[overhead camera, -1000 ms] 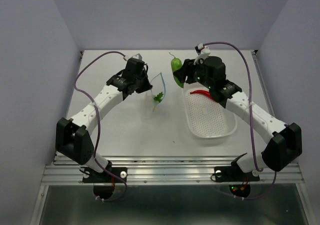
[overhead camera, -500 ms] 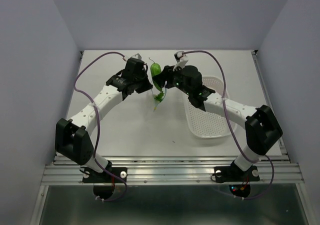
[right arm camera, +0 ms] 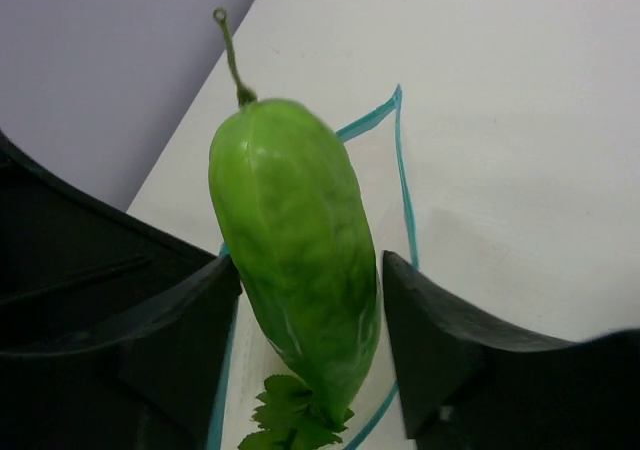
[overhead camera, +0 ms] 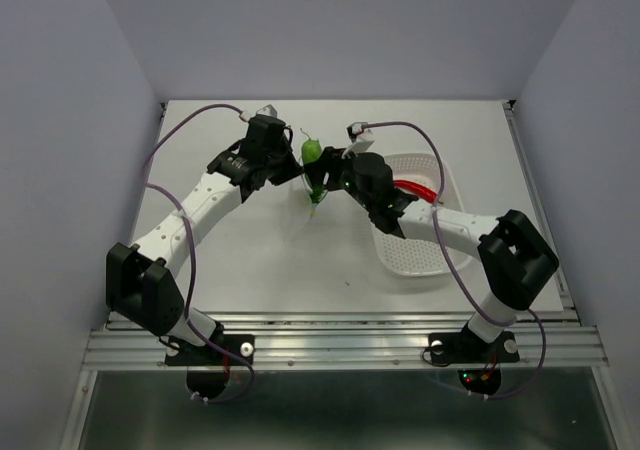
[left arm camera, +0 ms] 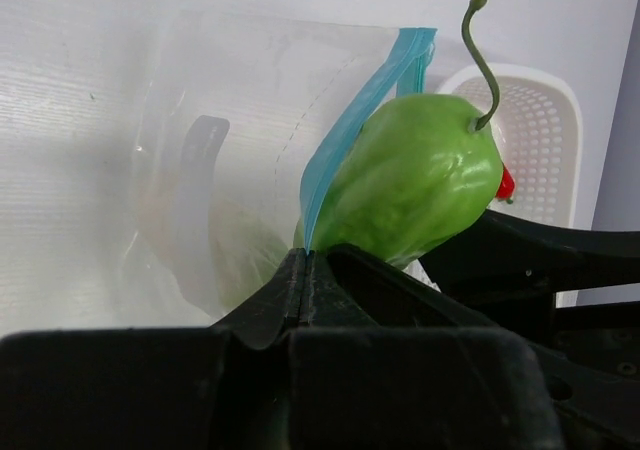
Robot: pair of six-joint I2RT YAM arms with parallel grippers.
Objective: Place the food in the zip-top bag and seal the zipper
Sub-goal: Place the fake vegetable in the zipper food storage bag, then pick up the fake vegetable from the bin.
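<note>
Your left gripper (left arm camera: 305,265) is clenched on the zipper (left arm camera: 360,100), holding the bag (left arm camera: 230,140) open. Your right gripper (right arm camera: 310,320) grasps the cucumber (right arm camera: 295,240) at its mouth, over the green leaves (right arm camera: 290,420) inside. Next, lower it in and release. The chili (overhead camera: 408,186) lies in the basket (overhead camera: 425,260).

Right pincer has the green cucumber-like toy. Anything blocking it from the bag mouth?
Nothing visible. The left pincer pinches the light blue zipper strip, holding the clear crinkly zip-top bag open, and the green cucumber-like toy vegetable in the right pincer hangs right at that mouth. Only green leaves show below it, already inside.
</note>
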